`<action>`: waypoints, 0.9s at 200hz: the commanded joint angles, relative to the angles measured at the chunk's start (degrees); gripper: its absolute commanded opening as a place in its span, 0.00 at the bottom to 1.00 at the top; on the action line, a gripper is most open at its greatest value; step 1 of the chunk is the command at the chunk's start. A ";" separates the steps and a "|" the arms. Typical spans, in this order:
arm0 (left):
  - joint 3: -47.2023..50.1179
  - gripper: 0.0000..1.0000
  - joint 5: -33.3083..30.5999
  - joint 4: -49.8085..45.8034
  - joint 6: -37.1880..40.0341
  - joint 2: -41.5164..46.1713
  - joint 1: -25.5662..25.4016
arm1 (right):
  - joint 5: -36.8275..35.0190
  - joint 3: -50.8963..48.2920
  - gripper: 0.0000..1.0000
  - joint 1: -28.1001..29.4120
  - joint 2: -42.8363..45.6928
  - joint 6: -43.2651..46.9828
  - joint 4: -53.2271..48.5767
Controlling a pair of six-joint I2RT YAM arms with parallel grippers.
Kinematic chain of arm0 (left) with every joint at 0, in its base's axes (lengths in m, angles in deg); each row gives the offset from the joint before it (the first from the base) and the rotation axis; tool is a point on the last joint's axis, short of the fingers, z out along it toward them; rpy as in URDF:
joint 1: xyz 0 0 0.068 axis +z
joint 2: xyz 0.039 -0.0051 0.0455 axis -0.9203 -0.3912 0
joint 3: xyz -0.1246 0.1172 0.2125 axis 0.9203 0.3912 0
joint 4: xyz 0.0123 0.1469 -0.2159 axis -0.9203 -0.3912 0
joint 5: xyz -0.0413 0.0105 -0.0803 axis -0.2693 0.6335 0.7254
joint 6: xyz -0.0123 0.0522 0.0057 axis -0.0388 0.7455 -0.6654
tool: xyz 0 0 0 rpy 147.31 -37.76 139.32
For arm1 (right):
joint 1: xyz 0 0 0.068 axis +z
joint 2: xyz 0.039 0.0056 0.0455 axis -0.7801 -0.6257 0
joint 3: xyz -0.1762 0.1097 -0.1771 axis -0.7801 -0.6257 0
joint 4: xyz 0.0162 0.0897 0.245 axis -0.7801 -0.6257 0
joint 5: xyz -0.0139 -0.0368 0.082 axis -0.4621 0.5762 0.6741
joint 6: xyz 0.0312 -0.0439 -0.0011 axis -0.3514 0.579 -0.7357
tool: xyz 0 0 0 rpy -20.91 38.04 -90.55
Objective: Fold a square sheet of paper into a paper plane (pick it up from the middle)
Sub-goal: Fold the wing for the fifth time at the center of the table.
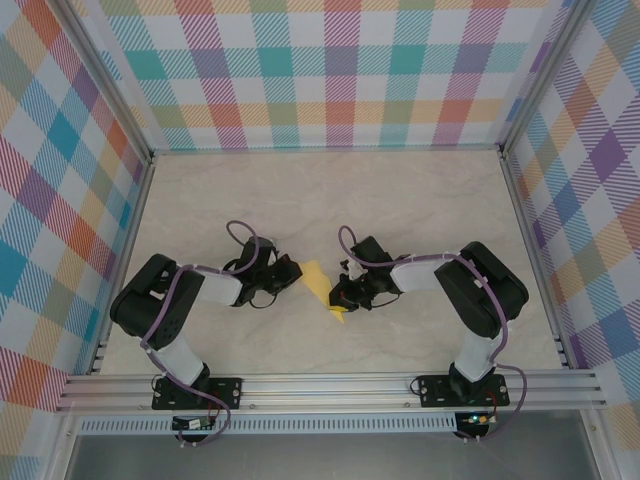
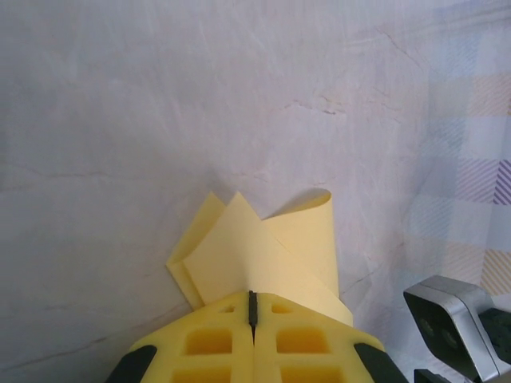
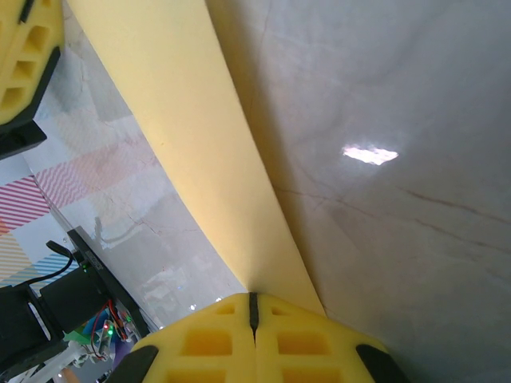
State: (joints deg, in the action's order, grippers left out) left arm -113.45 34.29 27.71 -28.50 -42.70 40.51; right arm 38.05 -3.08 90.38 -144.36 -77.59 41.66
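Both arms bend inward, elbows out; left pincer point(image 1: 296, 270) and right pincer point(image 1: 338, 299) each pinch the folded yellow paper point(image 1: 318, 279) over the counter point(image 1: 400, 200).

Top camera high behind my bases point(image 1: 196, 392), looking down, wrist cameras close in (low, facing forward), all sharing the yellow paper point(image 1: 318, 280).

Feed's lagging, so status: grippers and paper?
Left gripper shut on yellow paper. Right gripper shut on its other end. Paper partly folded, between both. Nothing in the way.
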 commanded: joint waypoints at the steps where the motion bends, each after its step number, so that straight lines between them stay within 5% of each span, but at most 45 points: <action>1: -0.92 0.00 -1.40 -4.06 2.45 -1.28 2.82 | -8.52 -1.99 0.00 0.61 -4.55 0.40 -7.50; 68: -3.79 0.00 1.60 -7.22 4.34 -0.42 6.92 | -8.04 -1.95 0.00 0.61 -4.68 0.35 -7.09; 132: -6.76 0.01 0.92 -14.14 3.77 9.05 7.03 | -7.68 -1.16 0.01 0.57 -4.91 0.35 -6.69; 180: -6.46 0.04 0.35 -17.38 2.87 15.62 1.16 | -7.59 -0.71 0.01 0.61 -4.84 0.42 -6.52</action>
State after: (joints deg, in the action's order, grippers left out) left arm -118.94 34.73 13.52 -25.44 -29.15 45.50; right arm 38.18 -2.27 90.38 -144.69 -77.61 40.56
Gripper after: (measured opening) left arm 0.040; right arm 0.046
